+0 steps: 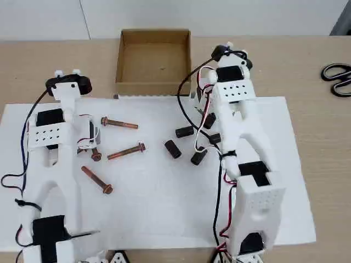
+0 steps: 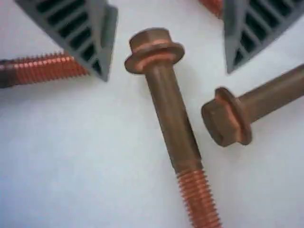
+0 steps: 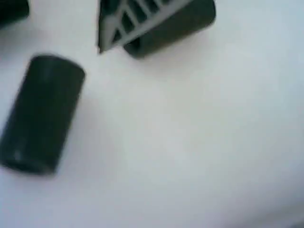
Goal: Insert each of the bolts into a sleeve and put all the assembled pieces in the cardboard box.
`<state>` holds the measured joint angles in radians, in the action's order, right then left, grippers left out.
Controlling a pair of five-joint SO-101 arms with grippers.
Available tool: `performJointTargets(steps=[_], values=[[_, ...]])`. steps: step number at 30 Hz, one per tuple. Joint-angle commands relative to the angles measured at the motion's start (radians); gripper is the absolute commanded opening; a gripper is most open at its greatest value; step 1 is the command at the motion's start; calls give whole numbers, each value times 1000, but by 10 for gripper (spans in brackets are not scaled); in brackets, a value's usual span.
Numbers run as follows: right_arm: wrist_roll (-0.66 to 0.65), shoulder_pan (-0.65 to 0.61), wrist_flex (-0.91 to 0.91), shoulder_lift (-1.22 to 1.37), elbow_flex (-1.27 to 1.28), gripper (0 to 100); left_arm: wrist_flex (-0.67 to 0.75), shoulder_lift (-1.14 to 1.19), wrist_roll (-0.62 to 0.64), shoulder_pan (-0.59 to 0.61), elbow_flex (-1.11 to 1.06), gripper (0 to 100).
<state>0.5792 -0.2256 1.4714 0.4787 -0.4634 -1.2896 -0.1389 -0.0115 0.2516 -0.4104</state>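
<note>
Several copper bolts lie on the white sheet at the left. My left gripper hangs low over them, open. In the left wrist view its grey fingers stand on either side of a bolt's head without touching it, and that bolt lies flat. A second bolt lies close beside it. Black sleeves lie mid-sheet. My right gripper hovers over them, its ribbed part against one sleeve, with another sleeve nearby.
The open cardboard box stands at the far edge of the sheet, between the arms. Scissors lie on the wooden table at the far right. The near half of the white sheet is bare.
</note>
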Motion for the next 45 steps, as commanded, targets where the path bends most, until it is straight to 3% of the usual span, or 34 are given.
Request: performJointTargets(steps=[1,15,21,28,39,45], values=[[21,-8,5,51,-120,179,20,2,3,5,4,156],[31,-39,47,236,-255,176,20,2,3,5,2,156],[29,-30,50,282,-255,54,20,2,3,5,2,156],[29,1,101,328,-255,30,51,2,3,5,-35,156],[-35,7,188,162,-336,2,46,-9,3,3,-28,155],[-71,53,193,33,-333,2,-150,2,6,-5,202,85]])
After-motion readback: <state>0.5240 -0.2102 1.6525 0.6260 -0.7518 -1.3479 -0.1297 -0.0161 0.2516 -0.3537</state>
